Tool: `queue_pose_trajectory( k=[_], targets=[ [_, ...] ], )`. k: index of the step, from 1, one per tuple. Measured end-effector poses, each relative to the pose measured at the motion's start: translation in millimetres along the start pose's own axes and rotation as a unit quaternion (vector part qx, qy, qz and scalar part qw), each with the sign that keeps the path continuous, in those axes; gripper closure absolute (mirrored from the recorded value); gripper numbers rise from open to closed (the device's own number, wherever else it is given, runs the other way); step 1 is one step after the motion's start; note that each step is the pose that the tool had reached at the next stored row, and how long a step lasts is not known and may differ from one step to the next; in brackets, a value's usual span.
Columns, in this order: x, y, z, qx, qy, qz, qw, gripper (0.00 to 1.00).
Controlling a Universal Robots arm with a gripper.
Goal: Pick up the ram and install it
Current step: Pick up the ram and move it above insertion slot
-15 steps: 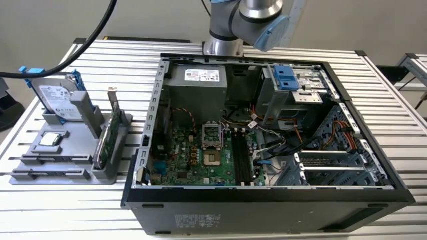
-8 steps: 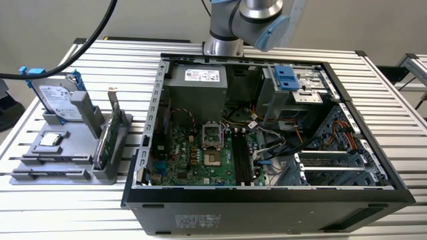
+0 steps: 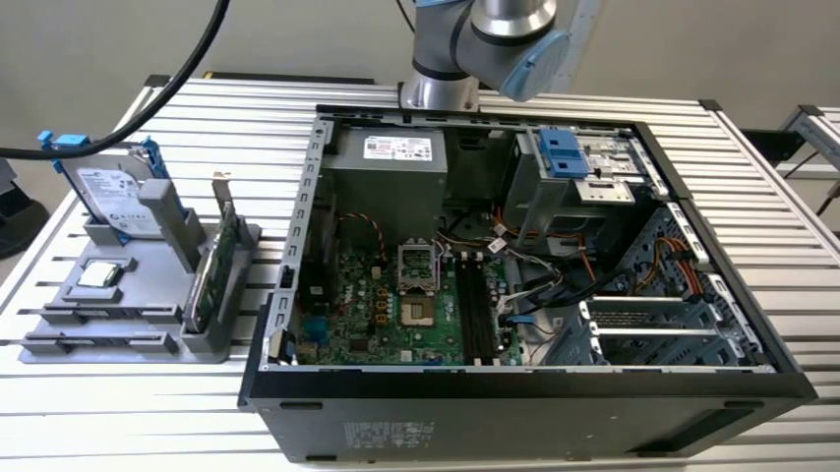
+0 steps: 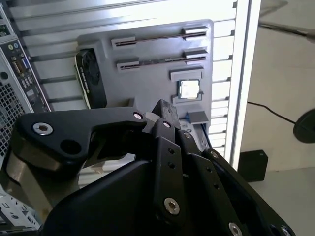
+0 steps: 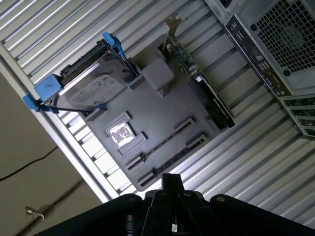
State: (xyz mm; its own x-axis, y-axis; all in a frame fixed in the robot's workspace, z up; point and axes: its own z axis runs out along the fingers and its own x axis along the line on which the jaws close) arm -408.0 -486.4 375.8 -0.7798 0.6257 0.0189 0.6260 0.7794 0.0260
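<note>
Here, ram [image 4: 156, 38], CPU [image 4: 189, 89], HDD [image 5: 91, 86], card [image 5: 206, 93] in gray holder [image 5: 167, 113]

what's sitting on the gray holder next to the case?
Hard drive, green card, CPU and two ram sticks on the holder. Hidden: the drive's lower end and card's bottom edge behind holder walls, the sticks' lower edges sunk into it.

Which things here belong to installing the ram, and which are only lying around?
For the job:
ram sticks, standing in the gray holder
black slots on the motherboard
gripper, above the holder

Only lying about:
hard drive
green card
processor chip
</note>
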Motion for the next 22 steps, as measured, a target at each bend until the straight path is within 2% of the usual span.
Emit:
queue_pose_trajectory(
  k=[8, 22],
  targets=[
    [0.0, 0.0, 0.4, 0.0006, 0.0007, 0.022, 0.9998, 1.00],
    [0.0, -0.1, 1.3, 0.0023, 0.0027, 0.055, 0.9985, 1.00]
  ],
)
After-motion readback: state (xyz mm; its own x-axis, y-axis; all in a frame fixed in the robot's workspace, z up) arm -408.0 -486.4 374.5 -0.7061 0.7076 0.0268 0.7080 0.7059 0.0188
